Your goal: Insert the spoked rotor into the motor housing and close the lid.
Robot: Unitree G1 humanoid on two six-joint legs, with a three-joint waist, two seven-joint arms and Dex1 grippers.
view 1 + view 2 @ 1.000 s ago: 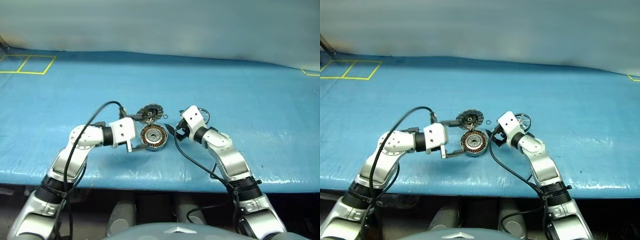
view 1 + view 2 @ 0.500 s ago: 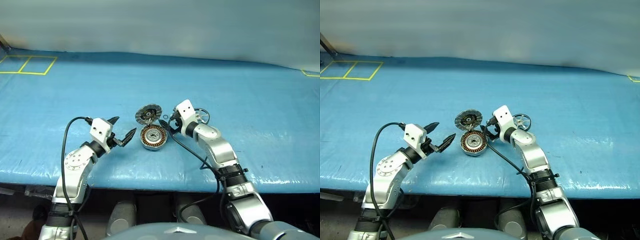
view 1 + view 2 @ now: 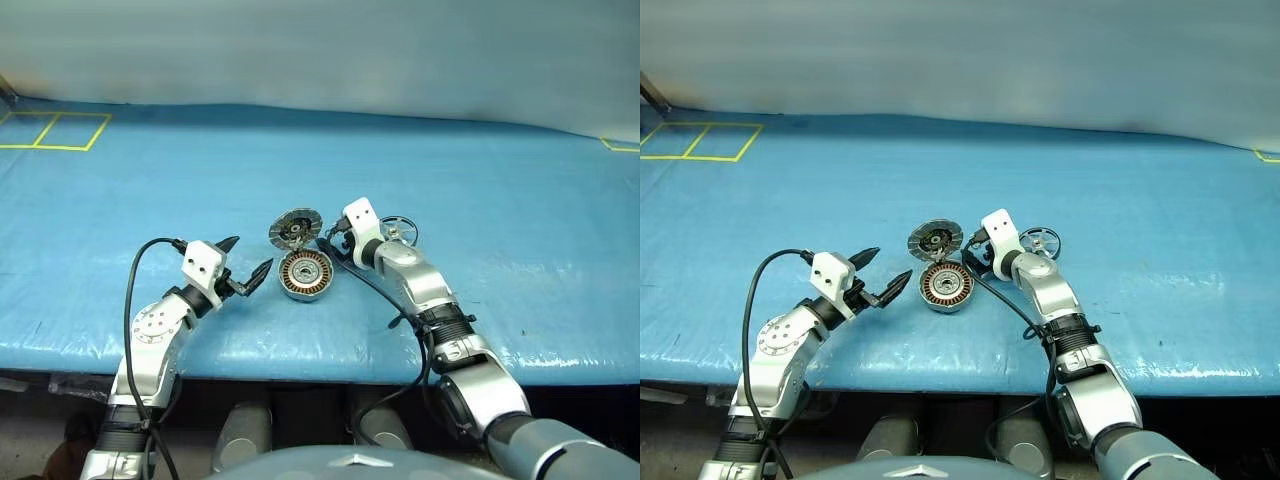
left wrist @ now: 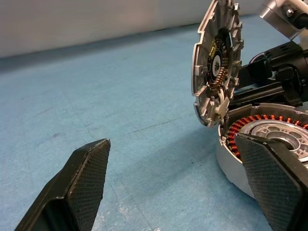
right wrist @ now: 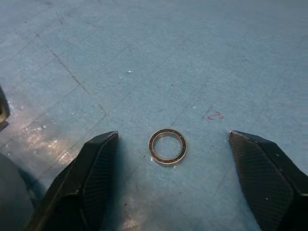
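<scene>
A small red scribble [image 5: 214, 115] sits on the blue table cover [image 5: 202, 53]. It resembles "12", but I can't read it surely.

Surface: blue table [image 3: 480, 190] with a crinkled, tarp-like covering; yellow taped rectangles [image 3: 55, 128] at its far left corner
Centre: motor housing [image 3: 306, 275] sits on the cover, copper windings facing up; its hinged lid [image 3: 296, 228] stands raised at the far edge, ribbed face showing
Right of housing: spoked rotor [image 3: 1040, 241] lies flat, well apart from it
Near the lid: thin small ring [image 5: 167, 147] lies flat on the cover; a faint red mark [image 5: 213, 115] beside it
</scene>
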